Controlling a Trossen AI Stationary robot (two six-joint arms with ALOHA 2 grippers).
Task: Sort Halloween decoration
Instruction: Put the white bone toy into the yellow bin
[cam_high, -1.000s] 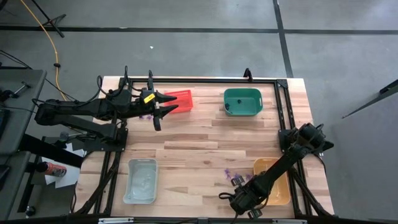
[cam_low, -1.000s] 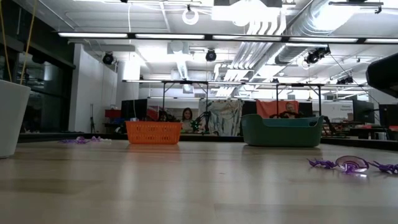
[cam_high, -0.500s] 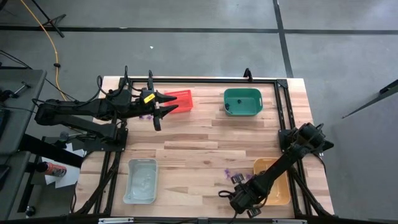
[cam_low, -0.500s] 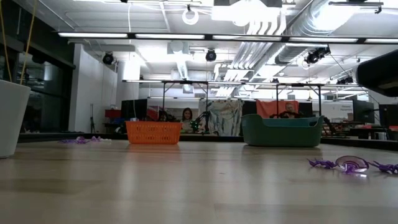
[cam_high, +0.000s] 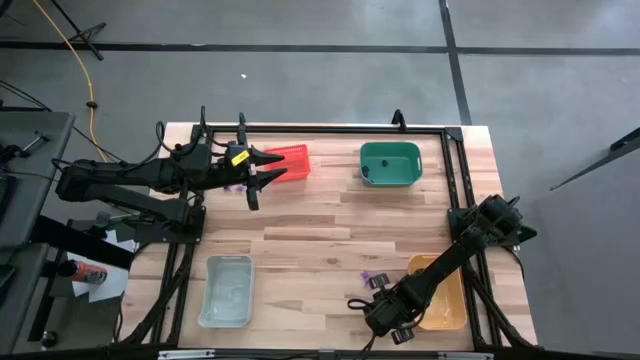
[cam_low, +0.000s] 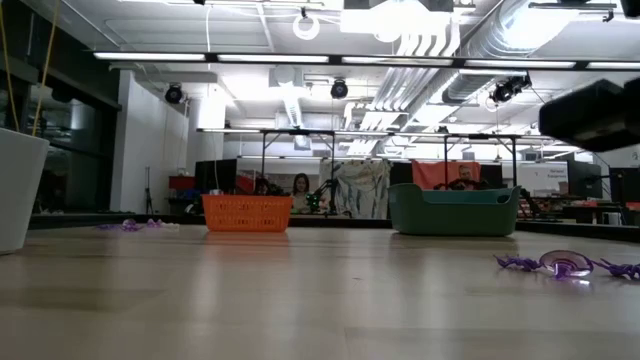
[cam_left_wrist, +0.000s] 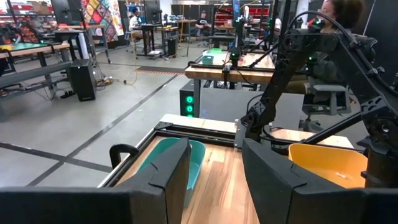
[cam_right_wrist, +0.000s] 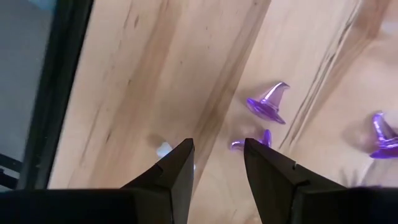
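Note:
The Halloween decoration shows as small purple trinkets. A cluster lies flat on the wood beside the orange bin, and a few more lie near the red basket. In the right wrist view a purple witch hat lies on its side, with a smaller purple piece close to my fingers. My right gripper points steeply down over the table's near edge, open, nothing between its fingers. My left gripper hovers level and open beside the red basket, high above the table.
A green bin stands at the far right and a clear bin at the near left. A black frame rail runs along the table's edge close to my right gripper. A tiny whitish speck lies on the wood.
My right gripper has edged a little away from the table's near edge, still open and pointing down. In the low view its arm has come farther into the picture.

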